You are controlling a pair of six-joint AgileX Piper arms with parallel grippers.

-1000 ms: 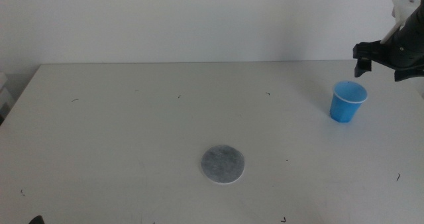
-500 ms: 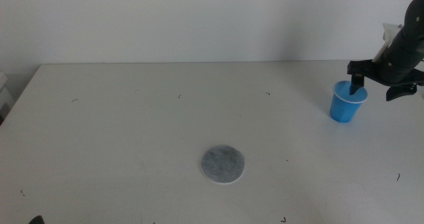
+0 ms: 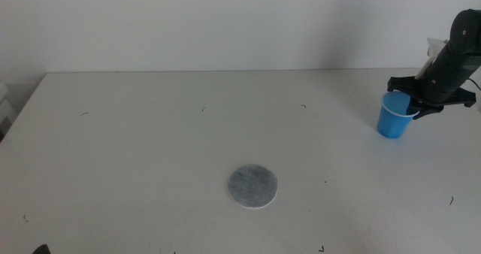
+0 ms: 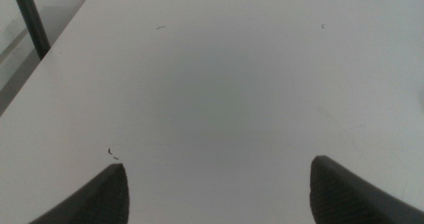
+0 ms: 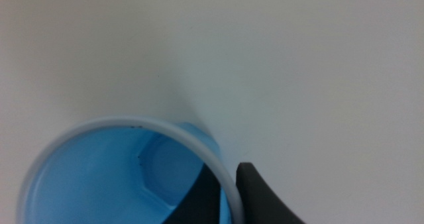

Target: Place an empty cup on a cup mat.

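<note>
The blue cup (image 3: 392, 123) stands upright at the far right of the table (image 3: 150, 149). My right gripper (image 3: 414, 108) has come down on the cup's right side. In the right wrist view the cup (image 5: 99, 177) is empty, and my right gripper (image 5: 228, 179) has one jaw inside it and one outside, closed on the whitish rim. The grey cup mat (image 3: 252, 186) lies flat near the table's front middle, well left of the cup, with nothing on it. My left gripper (image 4: 218, 184) is open and empty over bare table at the front left.
The white table (image 4: 212, 85) has only small dark specks on it. Its back edge meets a white wall. A dark post (image 4: 30, 22) stands off the table's left side in the left wrist view.
My right gripper has come down from above and behind the cup to the cup's rim, and its jaws have closed on the cup wall. The cup, the mat and the left arm have stayed put.
</note>
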